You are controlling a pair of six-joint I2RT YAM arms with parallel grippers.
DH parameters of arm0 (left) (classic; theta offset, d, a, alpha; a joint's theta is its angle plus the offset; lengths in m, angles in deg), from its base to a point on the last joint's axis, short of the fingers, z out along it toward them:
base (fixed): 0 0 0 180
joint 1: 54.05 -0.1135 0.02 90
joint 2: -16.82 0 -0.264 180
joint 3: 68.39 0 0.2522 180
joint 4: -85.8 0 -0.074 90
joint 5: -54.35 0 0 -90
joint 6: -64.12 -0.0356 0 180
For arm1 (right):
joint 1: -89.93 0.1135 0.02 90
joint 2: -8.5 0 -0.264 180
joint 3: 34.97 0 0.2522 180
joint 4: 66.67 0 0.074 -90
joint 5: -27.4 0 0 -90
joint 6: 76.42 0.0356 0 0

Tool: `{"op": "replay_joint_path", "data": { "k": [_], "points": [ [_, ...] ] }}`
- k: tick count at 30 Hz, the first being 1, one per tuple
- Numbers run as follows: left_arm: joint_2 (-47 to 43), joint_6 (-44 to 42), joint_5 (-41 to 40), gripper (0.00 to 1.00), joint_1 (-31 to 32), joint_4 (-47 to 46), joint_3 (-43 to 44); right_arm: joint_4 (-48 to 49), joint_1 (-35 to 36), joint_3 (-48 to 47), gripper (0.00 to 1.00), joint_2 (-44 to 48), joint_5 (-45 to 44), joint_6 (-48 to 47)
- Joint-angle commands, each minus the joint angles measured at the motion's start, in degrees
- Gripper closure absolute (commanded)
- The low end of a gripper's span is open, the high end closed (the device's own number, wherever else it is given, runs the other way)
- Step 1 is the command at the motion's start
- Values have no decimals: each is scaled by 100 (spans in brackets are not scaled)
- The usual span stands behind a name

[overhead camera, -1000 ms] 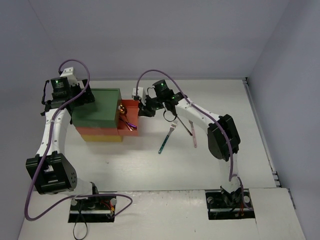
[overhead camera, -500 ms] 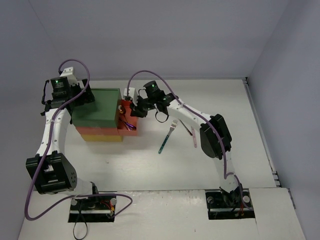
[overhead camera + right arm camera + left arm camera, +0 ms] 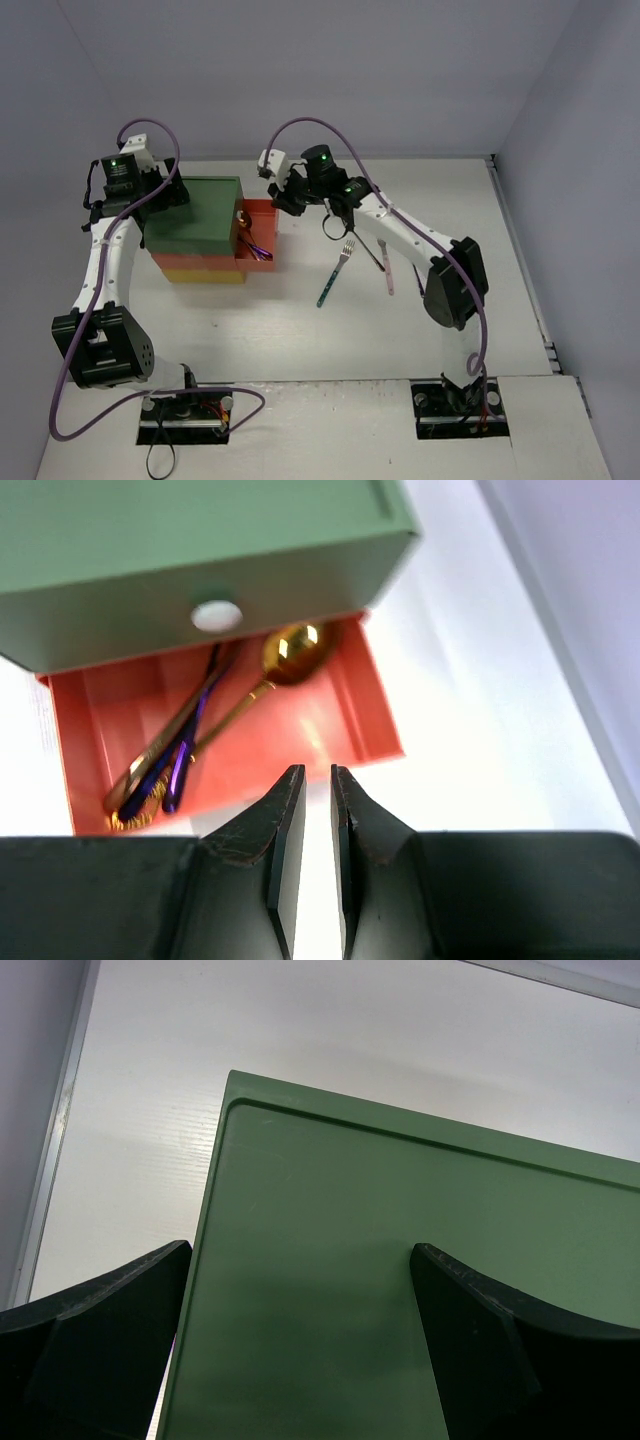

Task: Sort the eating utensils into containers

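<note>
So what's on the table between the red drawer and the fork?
Nothing; the top view shows bare table between the red drawer and the fork.

A white table [image 3: 300, 330] stands enclosed by pale lavender walls [image 3: 300, 70].

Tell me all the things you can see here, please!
drawer unit: one, green top, left on the table
orange-red drawer: one, pulled open
utensils in that drawer: gold spoon, purple and dark pieces, count unclear
fork: one, teal handle, on the table
pink utensil: one, right of the fork
dark utensils: two, one on each side of it
left gripper: open, over the green top
right gripper: nearly shut, empty, above the open drawer
</note>
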Motion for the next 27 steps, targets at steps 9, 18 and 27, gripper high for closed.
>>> {"op": "replay_joint_path", "data": {
  "k": [9,18,27],
  "points": [
    [1,-2,76,13,0,-11,-99,246,-285,1180,86,502,-644,730],
    [43,23,97,13,0,-21,-124,261,-4,558,86,-196,-392,971],
    [43,82,191,13,0,-46,-158,262,348,-548,86,-904,-212,1238]
  ]
}}
